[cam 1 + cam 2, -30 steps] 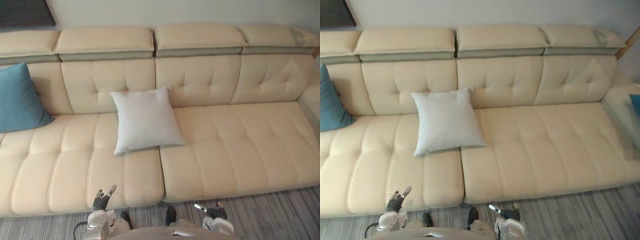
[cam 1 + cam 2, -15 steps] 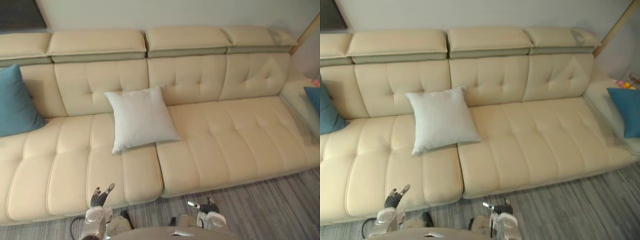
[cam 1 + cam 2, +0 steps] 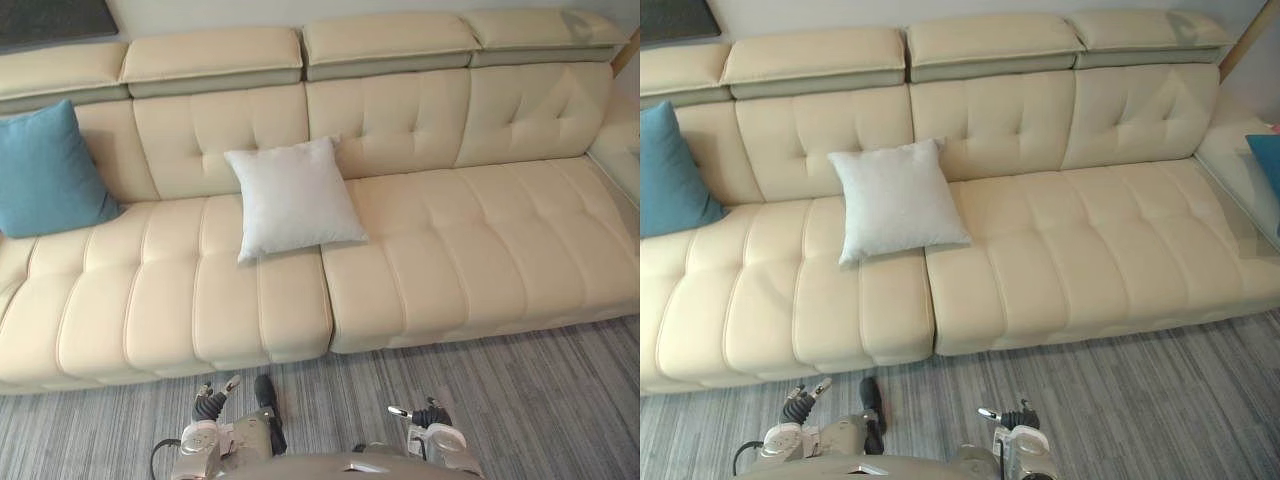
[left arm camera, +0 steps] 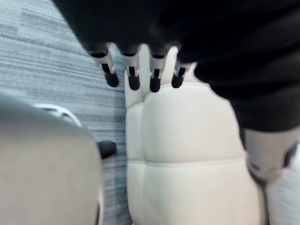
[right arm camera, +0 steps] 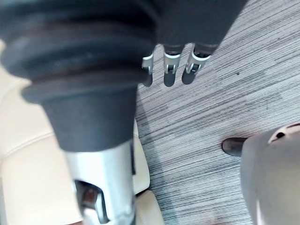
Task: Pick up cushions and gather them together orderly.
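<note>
View drawn back; white cushion leans against sofa backrest.

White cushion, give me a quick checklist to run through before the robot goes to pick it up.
1. White cushion free to grasp: ok, it leans on the sofa backrest with nothing on it.
2. Left hand empty: ok, open.
3. Right hand empty: ok, open.
4. Hands near the cushion: not ok, both hang low over the carpet, short of the seat.
5. Gathering spot: ok, the seat beside the blue cushion at the left end is bare.
6. Second blue cushion at the right edge: cannot tell how it lies, it is cut off.
</note>
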You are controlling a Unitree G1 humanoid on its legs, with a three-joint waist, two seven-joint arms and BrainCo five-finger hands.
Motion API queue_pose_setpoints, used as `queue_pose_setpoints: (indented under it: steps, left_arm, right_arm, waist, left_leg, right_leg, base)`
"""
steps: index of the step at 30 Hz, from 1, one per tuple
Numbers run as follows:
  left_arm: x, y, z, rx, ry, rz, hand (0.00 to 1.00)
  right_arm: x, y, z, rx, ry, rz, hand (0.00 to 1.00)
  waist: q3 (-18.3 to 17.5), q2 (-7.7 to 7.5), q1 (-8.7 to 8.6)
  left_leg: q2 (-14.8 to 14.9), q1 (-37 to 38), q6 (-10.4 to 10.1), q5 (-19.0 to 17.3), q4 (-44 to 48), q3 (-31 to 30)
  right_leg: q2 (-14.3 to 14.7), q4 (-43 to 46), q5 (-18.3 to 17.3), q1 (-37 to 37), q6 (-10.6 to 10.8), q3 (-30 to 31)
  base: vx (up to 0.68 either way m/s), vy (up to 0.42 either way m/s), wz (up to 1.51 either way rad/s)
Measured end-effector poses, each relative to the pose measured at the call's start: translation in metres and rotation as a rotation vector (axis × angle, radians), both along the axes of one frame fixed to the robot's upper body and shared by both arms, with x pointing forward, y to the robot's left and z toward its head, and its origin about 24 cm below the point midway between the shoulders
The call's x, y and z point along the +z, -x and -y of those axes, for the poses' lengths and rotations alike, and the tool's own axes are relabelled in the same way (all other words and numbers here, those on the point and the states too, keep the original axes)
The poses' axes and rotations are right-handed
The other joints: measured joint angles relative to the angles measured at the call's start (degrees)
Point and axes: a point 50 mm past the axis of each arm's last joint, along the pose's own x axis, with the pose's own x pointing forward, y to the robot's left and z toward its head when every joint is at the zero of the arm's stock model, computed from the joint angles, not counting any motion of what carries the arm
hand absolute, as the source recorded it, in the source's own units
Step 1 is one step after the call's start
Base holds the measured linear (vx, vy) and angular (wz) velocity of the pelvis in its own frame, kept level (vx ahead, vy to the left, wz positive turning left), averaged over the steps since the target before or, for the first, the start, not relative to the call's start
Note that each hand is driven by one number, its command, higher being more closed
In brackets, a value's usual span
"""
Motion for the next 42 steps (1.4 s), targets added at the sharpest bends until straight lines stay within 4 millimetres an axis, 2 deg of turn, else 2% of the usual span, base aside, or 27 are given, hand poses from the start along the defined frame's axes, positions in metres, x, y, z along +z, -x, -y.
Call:
queue_pose_setpoints:
  steps: [1,2,3,4,5,6,7,10,12,16,18,22,24,25,26,27,28,29,31,32,33,35,39,40,41,42]
  left_arm:
    - [-0.002,0.004,0.001,0.005,0.004,-0.011,0.00]
    - [-0.004,0.009,0.002,0.006,0.008,-0.028,0.00]
    - [-0.006,0.010,0.003,0.010,0.021,-0.042,0.00]
    - [-0.006,0.011,0.002,0.005,0.018,-0.046,0.00]
    - [-0.007,0.013,-0.001,0.004,0.013,-0.055,0.00]
    - [-0.008,0.016,-0.003,-0.011,0.009,-0.065,0.00]
    - [-0.009,0.016,-0.004,-0.034,-0.001,-0.077,0.00]
    - [-0.009,0.016,-0.004,-0.101,-0.021,-0.091,0.00]
    - [-0.011,0.016,0.000,-0.178,-0.032,-0.111,0.00]
    - [-0.014,0.017,0.007,-0.288,-0.050,-0.142,0.00]
    - [-0.015,0.016,0.011,-0.325,-0.050,-0.153,0.00]
    - [-0.015,0.015,0.013,-0.342,-0.038,-0.154,0.00]
    - [-0.015,0.013,0.014,-0.350,-0.038,-0.153,0.00]
    - [-0.015,0.012,0.015,-0.356,-0.035,-0.154,0.00]
    - [-0.015,0.007,0.020,-0.368,-0.029,-0.146,0.00]
    - [-0.014,0.006,0.021,-0.374,-0.029,-0.143,0.00]
    - [-0.012,-0.002,0.022,-0.385,-0.035,-0.124,0.00]
    - [-0.012,-0.002,0.024,-0.392,-0.034,-0.122,0.00]
    - [-0.012,0.000,0.020,-0.387,-0.041,-0.130,0.00]
    - [-0.012,0.000,0.020,-0.384,-0.043,-0.130,0.00]
    - [-0.011,-0.002,0.020,-0.378,-0.039,-0.122,0.00]
    - [-0.011,-0.002,0.025,-0.379,-0.026,-0.114,0.00]
    - [-0.013,0.001,0.031,-0.371,-0.005,-0.118,0.00]
    - [-0.012,0.000,0.031,-0.368,-0.003,-0.116,0.00]
    - [-0.013,0.001,0.031,-0.337,0.016,-0.113,0.00]
    - [-0.012,0.000,0.031,-0.324,0.024,-0.107,0.00]
  right_arm:
    - [-0.001,0.005,0.001,-0.008,0.001,-0.007,0.00]
    - [-0.001,0.005,0.001,-0.008,0.001,-0.007,0.00]
    - [-0.003,0.009,0.000,-0.015,-0.006,-0.020,0.00]
    - [-0.005,0.011,-0.008,-0.033,-0.036,-0.020,0.00]
    - [-0.007,0.014,-0.012,-0.041,-0.049,-0.026,0.00]
    - [-0.008,0.018,-0.016,-0.041,-0.060,-0.037,0.00]
    - [-0.009,0.021,-0.015,-0.041,-0.059,-0.043,0.00]
    - [-0.009,0.021,-0.015,-0.037,-0.060,-0.044,0.00]
    - [-0.010,0.022,-0.014,-0.036,-0.060,-0.051,0.00]
    - [-0.011,0.024,-0.014,-0.030,-0.070,-0.064,0.00]
    - [-0.011,0.023,-0.013,-0.026,-0.073,-0.061,0.00]
    - [-0.011,0.021,-0.013,-0.023,-0.075,-0.057,0.00]
    - [-0.009,0.014,-0.013,-0.012,-0.072,-0.044,0.00]
    - [-0.007,0.009,-0.012,-0.002,-0.065,-0.034,0.00]
    - [-0.004,0.000,-0.011,0.032,-0.051,-0.018,0.00]
    - [-0.003,-0.003,-0.011,0.035,-0.050,-0.011,0.00]
    - [-0.002,-0.006,-0.009,0.036,-0.046,-0.006,0.00]
    - [-0.002,-0.004,-0.005,0.031,-0.036,-0.014,0.00]
    - [-0.003,-0.004,-0.007,0.027,-0.045,-0.014,0.00]
    - [-0.003,-0.002,-0.006,0.021,-0.044,-0.016,0.00]
    - [-0.002,-0.003,-0.003,0.005,-0.040,-0.010,0.00]
    - [-0.002,-0.003,0.000,-0.007,-0.035,-0.011,0.00]
    - [-0.003,0.004,0.004,-0.053,-0.038,-0.018,0.00]
    - [-0.003,0.004,0.004,-0.056,-0.035,-0.019,0.00]
    - [-0.004,0.006,0.003,-0.065,-0.036,-0.026,0.00]
    - [-0.004,0.006,0.003,-0.067,-0.035,-0.027,0.00]
  waist:
    - [0.0,0.34,0.11]
    - [0.0,0.93,0.09]
    - [-0.1,2.53,-0.09]
    - [-0.4,1.19,-0.24]
    - [-0.7,0.97,-0.45]
    - [-1.7,-0.44,-0.87]
    - [-2.1,-0.88,-1.19]
    - [-2.1,-0.80,-1.91]
    - [-2.5,-0.40,-2.41]
    - [-3.9,0.16,-2.76]
    - [-4.0,0.51,-3.16]
    - [-3.7,0.36,-3.55]
    - [-2.6,0.72,-3.49]
    - [-2.1,1.23,-3.56]
    - [-1.4,2.45,-3.85]
    - [-1.3,2.50,-4.09]
    - [-1.1,2.31,-3.95]
    - [-0.4,3.43,-4.03]
    - [-0.3,3.38,-4.05]
    - [-0.3,3.34,-4.15]
    - [-0.1,4.24,-4.49]
    - [0.1,4.52,-4.47]
    - [-0.3,5.48,-4.20]
    - [-0.2,5.21,-4.18]
    - [0.2,4.49,-3.85]
    - [0.3,4.32,-3.76]
  left_leg:
    - [0.2,1.7,-0.8,-9.0,9.6,-1.6]
    - [0.5,2.9,-1.6,-11.8,10.0,-3.0]
    - [0.0,4.6,-2.3,-16.3,7.7,-5.9]
    - [-0.9,5.6,-2.3,-15.6,5.1,-4.7]
    - [-1.7,5.9,-2.2,-15.0,3.4,-4.2]
    - [-2.9,7.0,-2.2,-13.9,0.0,-3.1]
    - [-3.7,7.8,-1.9,-13.4,-2.2,-2.9]
    - [-4.6,9.4,-2.2,-12.8,-5.1,-2.2]
    - [-5.4,11.4,-1.9,-11.2,-8.4,-1.5]
    - [-6.1,15.3,-2.4,-7.9,-14.4,-0.2]
    - [-5.9,16.2,-1.4,-6.6,-15.0,0.4]
    - [-3.2,16.9,-1.1,-8.7,-11.6,3.6]
    - [-0.9,18.1,-1.4,-10.9,-9.4,7.3]
    - [0.0,18.4,-1.3,-11.6,-9.0,8.6]
    - [1.7,18.4,-1.4,-12.0,-8.9,12.7]
    - [1.9,18.4,-1.4,-12.1,-8.9,14.5]
    - [2.0,18.7,-1.5,-12.1,-8.9,18.5]
    - [2.8,20.0,-1.5,-12.1,-8.8,21.9]
    - [3.0,21.8,-2.1,-12.3,-8.3,24.6]
    - [3.2,22.4,-2.9,-12.7,-8.1,25.1]
    - [3.5,23.3,-3.8,-12.9,-8.2,25.1]
    - [4.2,24.1,-5.0,-13.0,-9.0,25.0]
    - [7.8,25.7,-6.5,-13.3,-6.5,25.0]
    - [8.7,25.3,-6.8,-13.5,-4.5,24.8]
    - [11.7,23.7,-6.8,-13.7,2.7,24.0]
    - [12.7,22.9,-6.8,-13.7,5.5,23.2]
  right_leg:
    - [-0.7,-0.1,0.9,-0.5,0.5,1.3]
    - [-0.4,0.0,1.0,-0.6,0.6,1.9]
    - [0.8,0.9,1.3,-1.5,1.2,3.4]
    - [0.5,-0.2,1.9,-1.8,0.9,5.0]
    - [0.1,-1.1,2.5,-2.0,0.8,5.5]
    - [-0.4,-3.3,4.0,-2.0,0.9,6.5]
    - [-0.7,-5.3,5.0,-1.3,0.6,6.6]
    - [-0.1,-7.7,6.9,-0.2,-0.4,6.8]
    - [-0.1,-9.3,8.4,0.6,-0.5,8.1]
    - [0.8,-11.2,9.2,0.9,0.0,10.5]
    - [1.6,-11.5,9.8,0.8,0.8,12.2]
    - [4.5,-11.9,11.9,-0.4,-0.8,17.9]
    - [6.9,-11.9,14.8,-1.7,-2.5,20.4]
    - [8.1,-12.1,16.8,-2.6,-3.4,19.7]
    - [8.7,-13.6,18.3,-3.7,-7.7,13.3]
    - [8.1,-13.1,16.3,-4.0,-9.7,9.1]
    - [6.3,-10.3,12.6,-5.6,-10.3,-2.1]
    - [4.2,-8.5,11.1,-5.6,-10.3,-10.1]
    - [1.9,-6.6,11.2,-5.2,-9.7,-17.3]
    - [1.6,-5.9,11.5,-5.2,-9.1,-18.7]
    - [1.9,-5.1,10.9,-5.2,-7.3,-18.8]
    - [3.5,-5.6,10.9,-5.2,-6.5,-16.4]
    - [7.6,-7.6,10.1,-3.6,-7.2,-14.2]
    - [7.9,-7.5,9.8,-3.5,-7.3,-14.2]
    - [8.5,-7.5,9.2,-2.9,-7.6,-13.5]
    - [8.8,-7.4,9.2,-2.7,-7.7,-12.8]
  base:
    - [-0.14,0.124,-0.32]
    - [-0.20,0.222,-0.51]
    - [-0.14,0.197,-0.44]
    - [-0.13,0.182,-0.40]
    - [-0.09,0.153,-0.31]
    - [-0.06,0.135,-0.22]
    - [-0.05,0.125,-0.19]
    - [-0.02,0.058,-0.13]
    - [0.01,0.029,-0.19]
    - [0.07,-0.021,-0.38]
    - [0.10,-0.040,-0.46]
    - [0.06,-0.057,-0.96]
    - [0.00,-0.042,-1.46]
    - [-0.04,-0.048,-1.63]
    - [-0.05,-0.067,-1.51]
    - [-0.07,-0.083,-1.66]
    - [-0.05,-0.077,-1.45]
    - [-0.05,-0.057,-1.50]
    - [0.00,-0.083,-1.23]
    - [0.04,-0.193,-1.17]
    - [0.05,-0.179,-0.73]
    - [0.03,-0.153,-0.63]
    - [0.01,-0.118,-0.46]
    - [-0.01,-0.088,-0.24]
    - [-0.01,-0.085,-0.23]
    - [0.03,-0.113,-0.36]
